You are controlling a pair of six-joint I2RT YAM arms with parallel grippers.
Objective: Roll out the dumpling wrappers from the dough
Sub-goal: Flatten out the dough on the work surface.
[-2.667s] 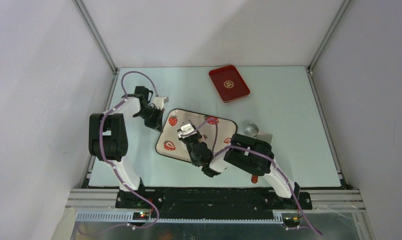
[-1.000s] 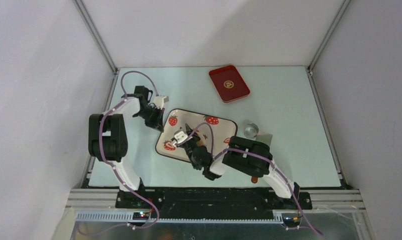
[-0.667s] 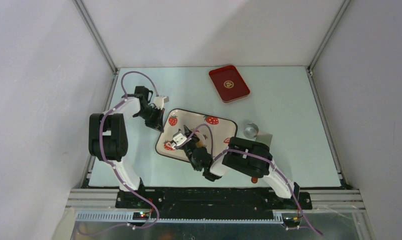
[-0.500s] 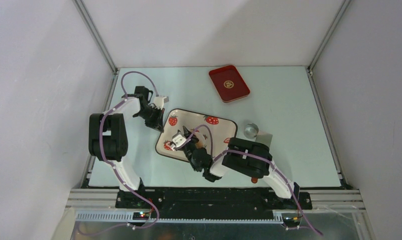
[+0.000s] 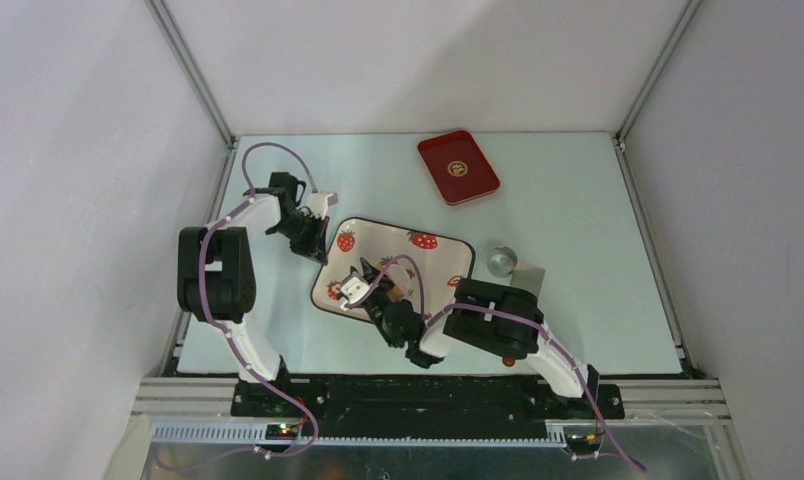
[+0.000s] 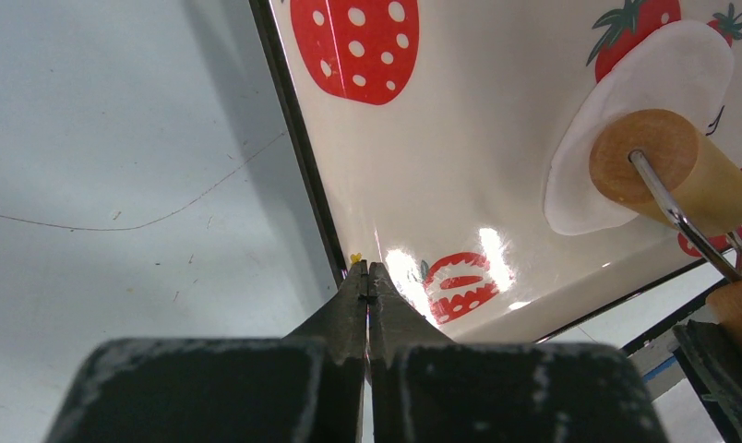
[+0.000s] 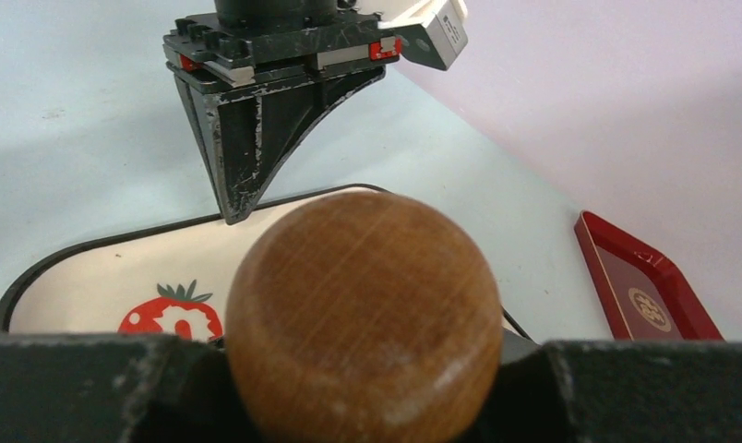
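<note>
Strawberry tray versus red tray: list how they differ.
The strawberry tray is cream with red strawberry prints and a dark rim; the red tray is plain dark red with a gold emblem. The strawberry tray looks larger than the red tray. The strawberry tray carries a flattened wrapper with the roller over it; the red tray lies apart at the far side of the table. Both are rounded rectangles lying flat.

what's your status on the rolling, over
left fingers shut at tray rim. right fingers shut on roller handle. roller sits on flat wrapper. nothing blocking.
</note>
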